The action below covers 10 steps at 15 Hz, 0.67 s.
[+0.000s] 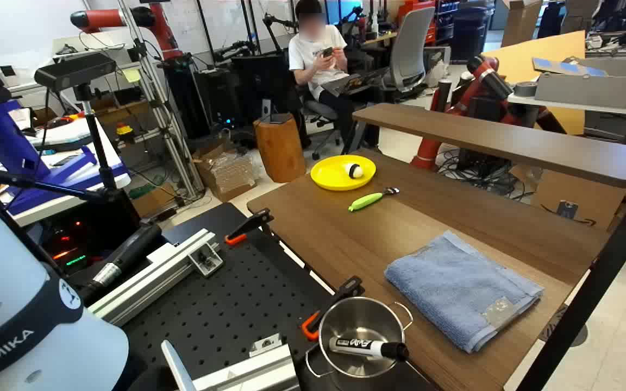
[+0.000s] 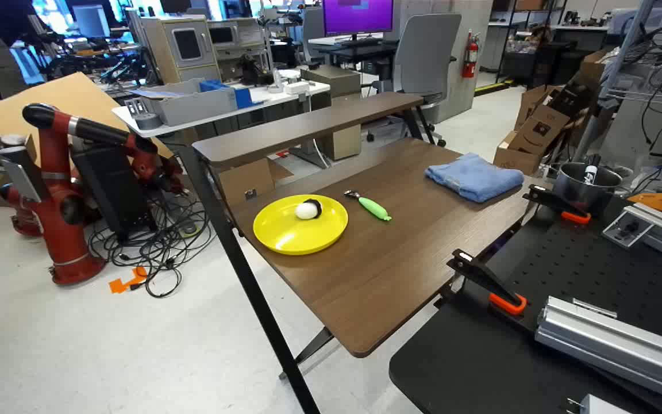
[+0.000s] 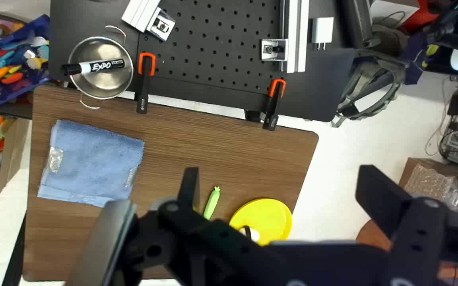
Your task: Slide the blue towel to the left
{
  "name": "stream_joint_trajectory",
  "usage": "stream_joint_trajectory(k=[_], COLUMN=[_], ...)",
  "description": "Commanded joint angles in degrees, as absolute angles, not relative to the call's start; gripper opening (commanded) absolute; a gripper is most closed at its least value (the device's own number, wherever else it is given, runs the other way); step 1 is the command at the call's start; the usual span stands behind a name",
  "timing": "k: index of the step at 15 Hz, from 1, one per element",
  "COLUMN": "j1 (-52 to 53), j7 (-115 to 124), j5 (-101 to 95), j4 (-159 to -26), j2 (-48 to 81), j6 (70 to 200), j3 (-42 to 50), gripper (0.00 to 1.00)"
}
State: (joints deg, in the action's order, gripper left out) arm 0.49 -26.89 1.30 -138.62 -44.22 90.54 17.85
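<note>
In an exterior view the yellow plate lies near one end of the brown table, with a rounded white thing banded in black on it; the blue towel, folded and flat on the table, lies well apart from the plate; a steel pot with a marker leaning in it stands well apart from the plate; a seated person is beyond the plate.

In an exterior view a purple-screened monitor stands well beyond the plate; a green-handled utensil lies just beside the plate, between it and the blue towel; a red robot arm stands well apart from the plate.

In the wrist view the gripper has its fingers spread wide apart; the plate shows in the gap between them, partly hidden by the gripper; the blue towel lies well apart from the plate, on its utensil side; a black clamp sits across the table from the plate.
</note>
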Motion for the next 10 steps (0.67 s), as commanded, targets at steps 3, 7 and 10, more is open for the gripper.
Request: stream_joint_trajectory(k=[3, 7, 10], j1=[-0.2, 0.2, 0.0], j7=[-26.3, -25.6, -26.0], j5=[2.5, 3.3, 3.5], j4=[-139.0, -140.0, -140.3], j2=[-43.2, -38.7, -33.1], j6=[93.5, 101.0, 107.0], j3=[17.1, 16.5, 16.4], gripper=[1.0, 1.0, 1.0])
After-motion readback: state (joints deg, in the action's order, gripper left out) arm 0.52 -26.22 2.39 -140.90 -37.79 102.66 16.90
